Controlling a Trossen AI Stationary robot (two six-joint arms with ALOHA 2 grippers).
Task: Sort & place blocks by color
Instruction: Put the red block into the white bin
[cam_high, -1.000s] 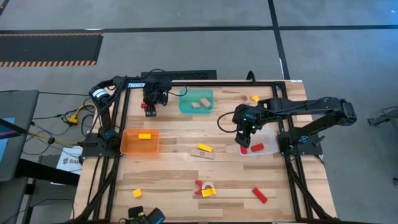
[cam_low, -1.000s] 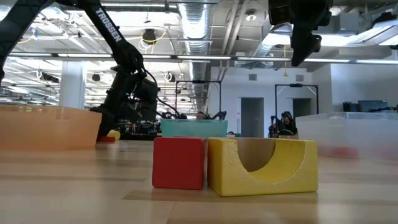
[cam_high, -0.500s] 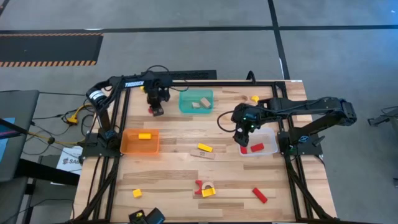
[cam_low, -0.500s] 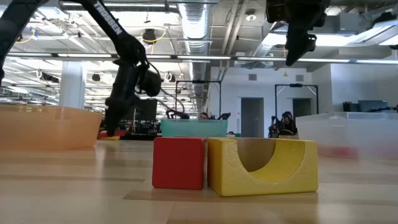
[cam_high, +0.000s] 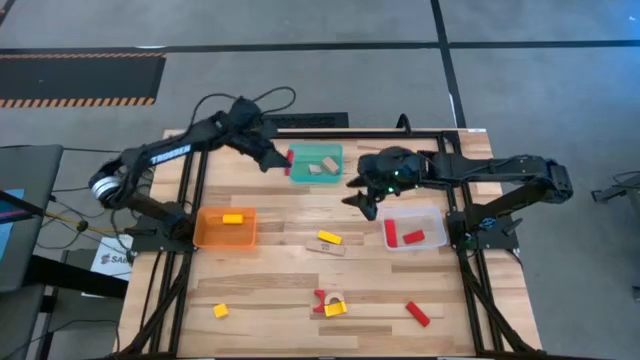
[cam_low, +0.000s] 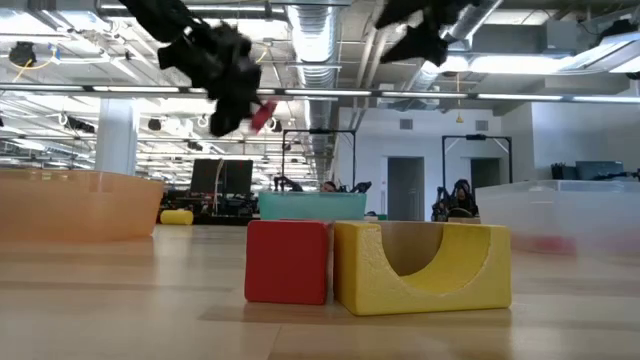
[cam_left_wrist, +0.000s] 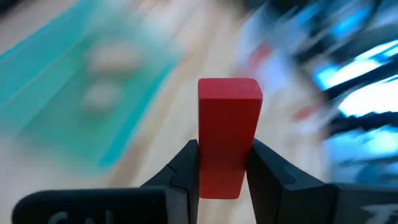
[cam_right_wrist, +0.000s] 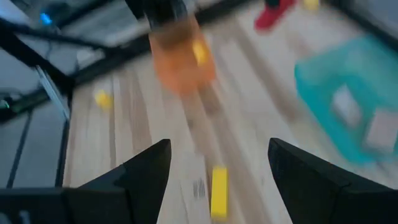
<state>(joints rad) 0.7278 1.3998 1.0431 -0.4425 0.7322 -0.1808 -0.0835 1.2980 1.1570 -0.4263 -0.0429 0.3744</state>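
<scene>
Held block: your left jaws (cam_left_wrist: 222, 171) are clamped on a small red wooden bar block (cam_left_wrist: 228, 135), pinching its two long flat sides near one end, so most of the bar sticks out past the tips.
Where it is: in the high view the left jaws (cam_high: 283, 160) hang above the table just beside the translucent teal plastic bin (cam_high: 297, 170); in the low view the red bar (cam_low: 262, 115) is well off the wooden table (cam_high: 270, 290).
How it will handle: judge it light, rigid and not fragile. Its painted faces look smooth, so it could pivot in a grip this close to one end.
Best hold: flat on opposite long faces, nearer the middle.
Right jaws: your right jaws (cam_right_wrist: 214, 168) stand wide apart and hold nothing; they hover over the table between the teal bin and the clear plastic bin (cam_high: 436, 215).
Likely target: the clear bin already holds red blocks (cam_high: 413, 237), so it seems the place for this bar.
Other blocks: a yellow bar (cam_high: 329, 238) and a tan piece (cam_high: 326, 249) lie mid-table; a red block (cam_low: 288, 262) touches a yellow arch block (cam_low: 422, 268) at the near edge.
Orange bin: the translucent orange plastic bin (cam_high: 205, 235) holds one yellow block (cam_high: 233, 218).
</scene>
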